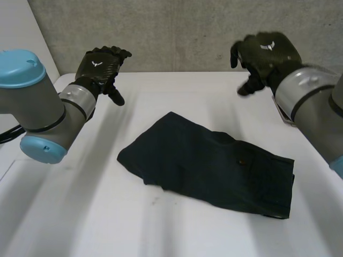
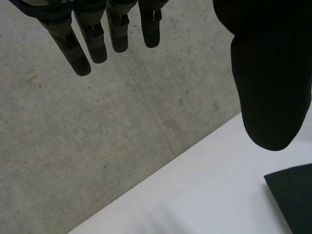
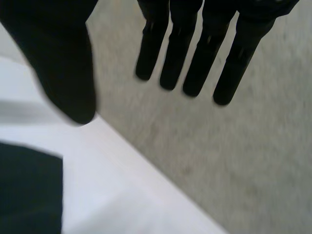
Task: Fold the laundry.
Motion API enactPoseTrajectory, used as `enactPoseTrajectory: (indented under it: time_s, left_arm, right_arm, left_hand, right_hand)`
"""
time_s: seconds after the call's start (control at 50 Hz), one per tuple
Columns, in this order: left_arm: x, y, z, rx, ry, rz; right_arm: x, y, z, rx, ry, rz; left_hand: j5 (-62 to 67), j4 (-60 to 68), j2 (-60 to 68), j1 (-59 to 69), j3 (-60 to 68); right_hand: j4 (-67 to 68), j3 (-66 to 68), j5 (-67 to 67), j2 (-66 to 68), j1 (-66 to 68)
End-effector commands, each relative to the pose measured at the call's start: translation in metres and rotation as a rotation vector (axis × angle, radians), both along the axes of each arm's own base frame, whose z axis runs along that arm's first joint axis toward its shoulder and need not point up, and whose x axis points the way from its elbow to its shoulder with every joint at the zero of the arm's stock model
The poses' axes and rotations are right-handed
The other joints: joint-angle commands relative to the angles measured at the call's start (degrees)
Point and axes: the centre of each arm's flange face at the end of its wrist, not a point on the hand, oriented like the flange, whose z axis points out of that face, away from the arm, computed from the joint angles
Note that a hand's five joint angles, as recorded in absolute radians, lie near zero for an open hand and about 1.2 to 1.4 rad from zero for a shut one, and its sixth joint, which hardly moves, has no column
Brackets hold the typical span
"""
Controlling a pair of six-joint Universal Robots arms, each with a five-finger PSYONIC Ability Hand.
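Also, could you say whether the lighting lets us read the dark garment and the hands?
Head view: even light, no glare on the table; the dark garment shows seams and a button. Left wrist view: the left hand is a black silhouette. Right wrist view: the right hand likewise.

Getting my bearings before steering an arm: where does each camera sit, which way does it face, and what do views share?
Head view: behind and between the arms, looking down at the table and dark garment; both arms, left hand and right hand show, open.
Left wrist view: on the left wrist, facing the wall and table edge; its straight fingers and thumb show.
Right wrist view: on the right wrist, facing the same wall; its fingers and thumb show.
Shared: both wrist views catch a corner of the garment.
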Motion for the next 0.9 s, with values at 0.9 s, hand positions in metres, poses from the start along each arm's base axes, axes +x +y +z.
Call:
enactPoseTrajectory:
  time_s: [0.9]
  left_arm:
    - [0.000,0.010,0.002,0.027,0.015,-0.017]
  right_arm:
    - [-0.132,-0.022,-0.147,-0.004,0.680,-0.291]
  left_hand:
    - [-2.8,-1.5,-1.9,-2.0,-2.2]
  right_hand:
    - [38.7,38.8,39.3,40.2,40.1]
